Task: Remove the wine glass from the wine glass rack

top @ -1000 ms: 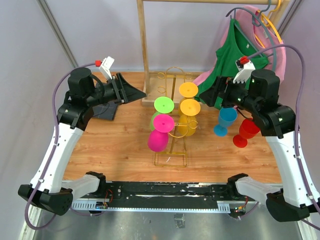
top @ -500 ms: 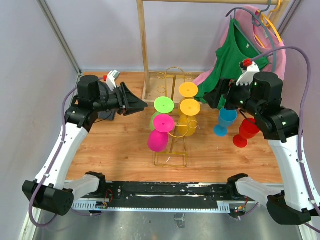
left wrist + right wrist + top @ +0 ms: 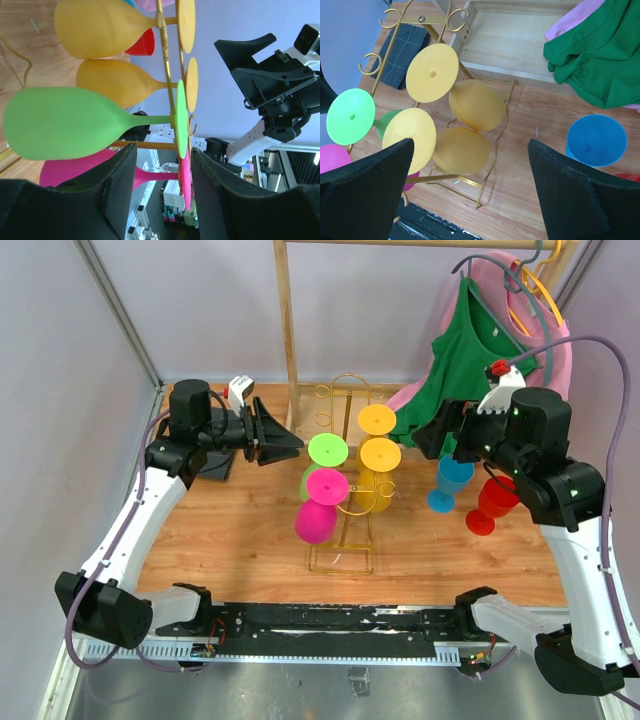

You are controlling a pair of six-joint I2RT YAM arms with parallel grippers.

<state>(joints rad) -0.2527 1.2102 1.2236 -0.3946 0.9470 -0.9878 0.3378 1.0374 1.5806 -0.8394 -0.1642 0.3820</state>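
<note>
now left gripper (image 3: 288,446) half-open near green wine glass (image 3: 327,450); right gripper (image 3: 432,436) wide, empty.

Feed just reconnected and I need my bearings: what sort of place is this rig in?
Probably a lab test booth dressed with household props: plain panel walls, a gold wine glass rack hung with coloured glasses, and a wooden clothes rail carrying a green shirt.
</note>
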